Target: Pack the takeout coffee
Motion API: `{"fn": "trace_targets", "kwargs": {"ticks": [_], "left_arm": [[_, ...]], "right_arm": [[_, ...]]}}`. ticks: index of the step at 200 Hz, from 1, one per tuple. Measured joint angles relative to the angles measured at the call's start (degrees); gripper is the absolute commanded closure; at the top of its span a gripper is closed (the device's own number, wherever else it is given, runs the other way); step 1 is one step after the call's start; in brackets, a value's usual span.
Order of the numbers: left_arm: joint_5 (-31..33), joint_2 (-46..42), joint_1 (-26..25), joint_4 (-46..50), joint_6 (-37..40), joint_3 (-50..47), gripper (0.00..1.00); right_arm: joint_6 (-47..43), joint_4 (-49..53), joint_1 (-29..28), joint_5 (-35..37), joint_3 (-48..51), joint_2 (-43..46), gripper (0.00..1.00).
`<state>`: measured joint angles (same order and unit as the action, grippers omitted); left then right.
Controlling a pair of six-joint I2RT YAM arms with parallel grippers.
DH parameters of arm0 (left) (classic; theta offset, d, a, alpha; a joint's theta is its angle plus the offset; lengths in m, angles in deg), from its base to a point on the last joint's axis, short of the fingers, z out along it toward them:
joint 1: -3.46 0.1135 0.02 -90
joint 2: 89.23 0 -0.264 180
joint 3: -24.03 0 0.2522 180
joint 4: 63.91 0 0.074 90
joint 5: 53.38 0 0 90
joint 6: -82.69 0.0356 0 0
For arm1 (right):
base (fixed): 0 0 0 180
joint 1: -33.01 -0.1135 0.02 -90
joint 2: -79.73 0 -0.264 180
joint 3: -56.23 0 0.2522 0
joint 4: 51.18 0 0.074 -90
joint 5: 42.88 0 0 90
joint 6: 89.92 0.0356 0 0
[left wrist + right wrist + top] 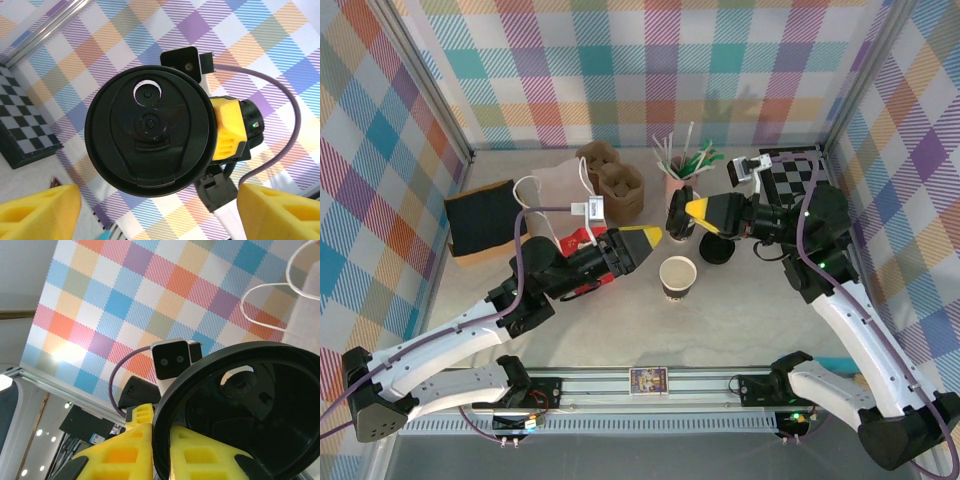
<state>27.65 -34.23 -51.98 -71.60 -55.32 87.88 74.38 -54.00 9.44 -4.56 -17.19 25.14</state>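
Right gripper point(162, 450) pinches the black lid point(250, 410) by its rim; my left gripper point(160, 212) is wide, facing it.

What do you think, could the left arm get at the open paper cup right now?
Probably yes. The left tool is open and empty, and the paper cup stands upright well below it with nothing between. The right tool, shut on the black lid, is farther back.
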Motion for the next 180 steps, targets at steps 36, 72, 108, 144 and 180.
{"fn": "trace_targets", "kwargs": {"ticks": [36,72,108,144,180], "left_arm": [[0.22,-0.55,-0.04,-1.99,-0.22,0.0,0.19],[-0.33,0.2,-0.04,-6.36,-1.38,0.0,0.19],[-1.27,1.86,-0.04,-10.47,-2.64,0.02,0.2],[-1.97,4.0,-0.04,-13.73,-4.04,0.48,0.24],[-1.92,4.02,-0.04,-15.63,-4.87,0.48,0.29]], "right_arm": [[4.5,-6.88,0.0,-0.26,-0.02,-0.02,0.85],[8.9,-14.34,-0.87,0.09,0.0,-0.52,0.85],[10.32,-18.51,-4.5,0.63,-0.15,-1.55,0.85],[11.02,-21.9,-6.58,0.94,-0.52,-3.08,0.86],[11.5,-23.74,-6.8,1.51,-0.52,-3.23,0.86]]}}
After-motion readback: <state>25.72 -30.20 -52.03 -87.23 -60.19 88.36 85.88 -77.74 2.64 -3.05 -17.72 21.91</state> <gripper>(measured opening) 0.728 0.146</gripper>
